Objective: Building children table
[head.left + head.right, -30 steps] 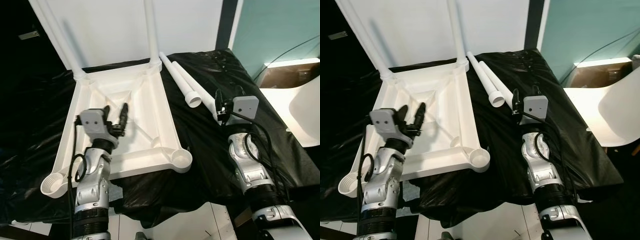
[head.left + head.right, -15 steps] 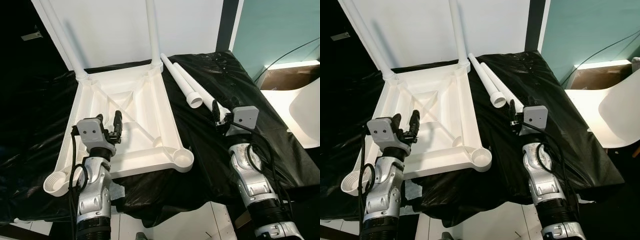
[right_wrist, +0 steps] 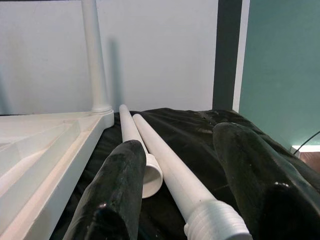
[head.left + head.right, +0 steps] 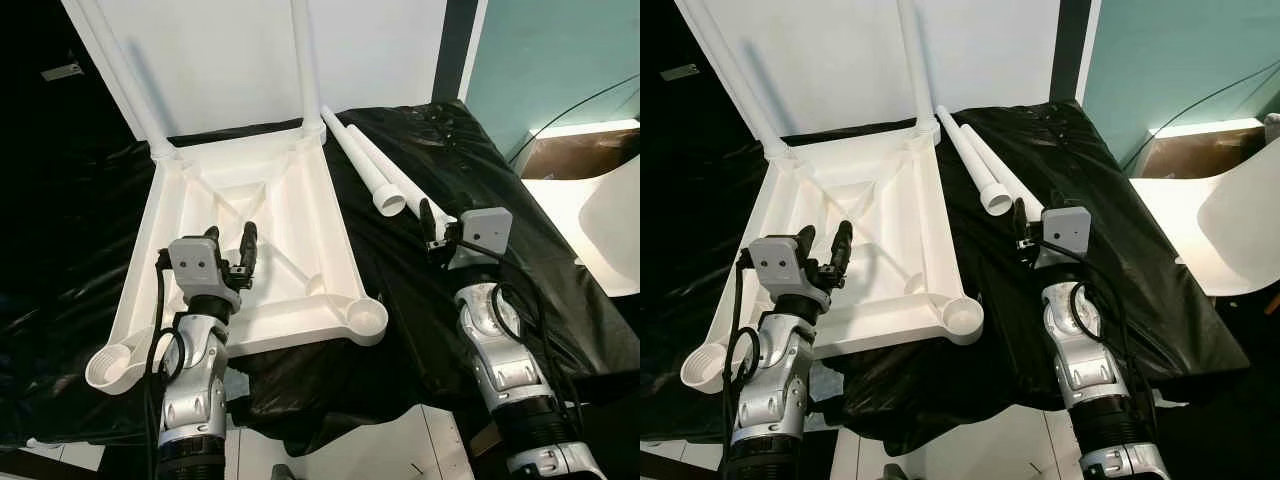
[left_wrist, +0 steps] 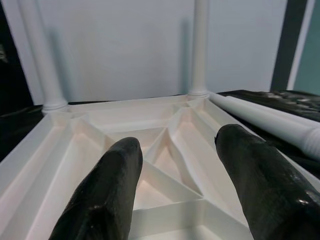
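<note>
A white plastic table top [image 4: 300,190] lies upside down on black cloth. Two white legs [image 4: 305,60] [image 4: 120,70] stand in its far corners. Its near corner sockets [image 4: 365,318] [image 4: 108,368] are empty rings. Two loose white legs [image 4: 355,155] [image 4: 395,175] lie side by side on the cloth to the right of the top. My left gripper [image 4: 230,232] [image 5: 177,145] hovers open over the top's near ribs and holds nothing. My right gripper [image 4: 435,220] [image 3: 182,145] is open just short of the loose legs' near ends, with the threaded end [image 3: 217,222] between its fingers' line of sight.
The black cloth [image 4: 480,150] drapes over the work surface and ends at a front edge close to my arms. A white chair [image 4: 610,230] and a cardboard box [image 4: 570,155] stand at the right. A white wall rises behind the table top.
The camera shifted a little over the last second. Both grippers sit slightly lower and nearer to me than before; the right one edged left. Both stayed open and empty.
</note>
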Controlling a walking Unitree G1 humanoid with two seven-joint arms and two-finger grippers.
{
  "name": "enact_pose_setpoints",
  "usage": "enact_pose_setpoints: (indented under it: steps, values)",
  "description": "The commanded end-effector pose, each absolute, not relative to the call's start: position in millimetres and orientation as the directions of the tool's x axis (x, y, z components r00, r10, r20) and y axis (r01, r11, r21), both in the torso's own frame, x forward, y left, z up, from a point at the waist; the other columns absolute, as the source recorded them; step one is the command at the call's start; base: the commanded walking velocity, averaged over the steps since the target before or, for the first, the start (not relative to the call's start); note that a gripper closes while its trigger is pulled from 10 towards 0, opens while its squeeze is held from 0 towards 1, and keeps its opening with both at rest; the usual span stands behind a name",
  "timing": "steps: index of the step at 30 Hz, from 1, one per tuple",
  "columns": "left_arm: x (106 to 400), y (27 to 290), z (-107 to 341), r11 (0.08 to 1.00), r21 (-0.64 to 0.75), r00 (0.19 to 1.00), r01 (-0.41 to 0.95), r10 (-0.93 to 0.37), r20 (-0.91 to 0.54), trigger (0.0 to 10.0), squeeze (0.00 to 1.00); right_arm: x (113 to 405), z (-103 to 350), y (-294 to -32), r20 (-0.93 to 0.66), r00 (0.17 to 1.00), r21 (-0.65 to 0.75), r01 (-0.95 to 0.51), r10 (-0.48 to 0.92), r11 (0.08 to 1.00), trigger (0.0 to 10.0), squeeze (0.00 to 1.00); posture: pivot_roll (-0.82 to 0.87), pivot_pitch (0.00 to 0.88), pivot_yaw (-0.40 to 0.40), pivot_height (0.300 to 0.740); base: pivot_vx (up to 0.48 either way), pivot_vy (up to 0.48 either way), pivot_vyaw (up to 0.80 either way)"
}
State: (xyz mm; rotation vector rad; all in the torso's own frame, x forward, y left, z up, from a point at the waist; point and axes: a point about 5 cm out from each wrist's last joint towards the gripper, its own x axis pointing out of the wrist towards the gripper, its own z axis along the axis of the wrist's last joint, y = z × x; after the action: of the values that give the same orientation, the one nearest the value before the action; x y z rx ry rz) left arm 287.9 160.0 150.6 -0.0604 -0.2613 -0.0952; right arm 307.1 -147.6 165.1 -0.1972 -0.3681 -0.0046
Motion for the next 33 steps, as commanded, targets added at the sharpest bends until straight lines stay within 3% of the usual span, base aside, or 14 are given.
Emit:
enact_pose_setpoints:
  steps: [1, 21, 33]
  values:
    - [286.1, 163.3, 149.3, 0.998, -0.056, 0.966, 0.037, -0.021, 0.259, 10.0, 0.0, 306.7, 166.6, -144.2, 0.359, 0.932, -0.191, 0.03, 0.041, 0.981, 10.0, 0.0, -0.08, 0.0, 0.09, 0.74, 0.0, 0.0, 0.0]
    - [288.0, 159.9, 145.5, 0.998, -0.043, 0.969, 0.049, -0.037, 0.243, 10.0, 0.0, 307.8, 166.0, -141.5, 0.34, 0.938, -0.21, 0.009, 0.064, 0.978, 10.0, 0.0, -0.07, 0.0, 0.088, 0.74, 0.0, 0.0, 0.0]
    - [288.1, 159.6, 144.7, 0.998, -0.036, 0.97, 0.053, -0.043, 0.238, 10.0, 0.0, 308.0, 164.2, -140.5, 0.33, 0.941, -0.213, 0.004, 0.068, 0.977, 10.0, 0.0, -0.07, 0.0, 0.092, 0.74, 0.261, 0.0, 0.0]
